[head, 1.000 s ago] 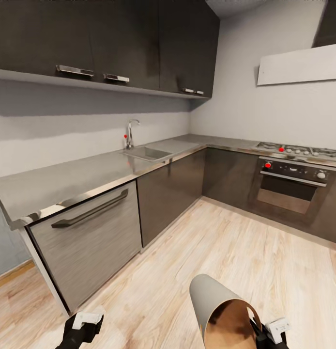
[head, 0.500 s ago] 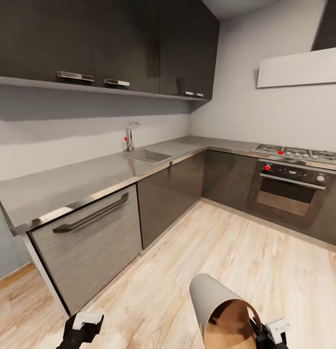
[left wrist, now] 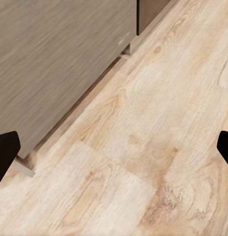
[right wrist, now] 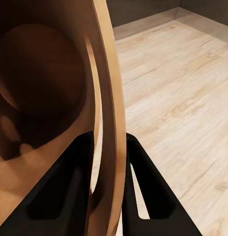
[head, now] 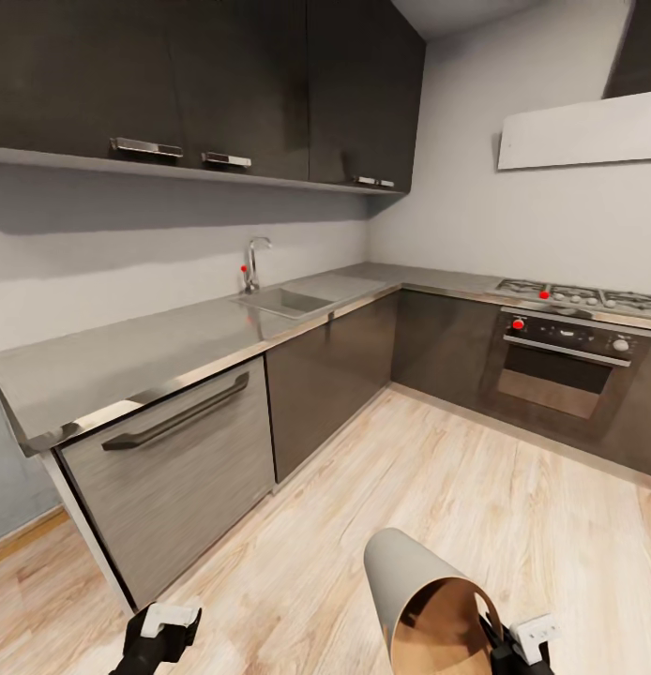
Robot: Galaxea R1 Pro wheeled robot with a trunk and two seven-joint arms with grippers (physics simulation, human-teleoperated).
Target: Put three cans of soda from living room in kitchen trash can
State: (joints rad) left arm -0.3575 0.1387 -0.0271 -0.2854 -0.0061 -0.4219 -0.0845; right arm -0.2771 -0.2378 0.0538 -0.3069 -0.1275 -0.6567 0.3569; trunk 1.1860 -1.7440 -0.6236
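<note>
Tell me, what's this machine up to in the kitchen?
It is a two-armed robot carrying a trash can. Its right pincer is clamped on the bin's rim, holding it tipped above the wood floor. The left pincer is open and holds nothing. No soda cans can be seen inside the bin.

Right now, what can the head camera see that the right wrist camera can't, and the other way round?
The head view alone takes in the kitchen: sink, tap, oven and the left gripper. The right wrist view alone shows, close up, the right gripper's fingers pinching the rim, one inside and one outside. Both show the tash can, its brown inside, and the wood floor.
</note>
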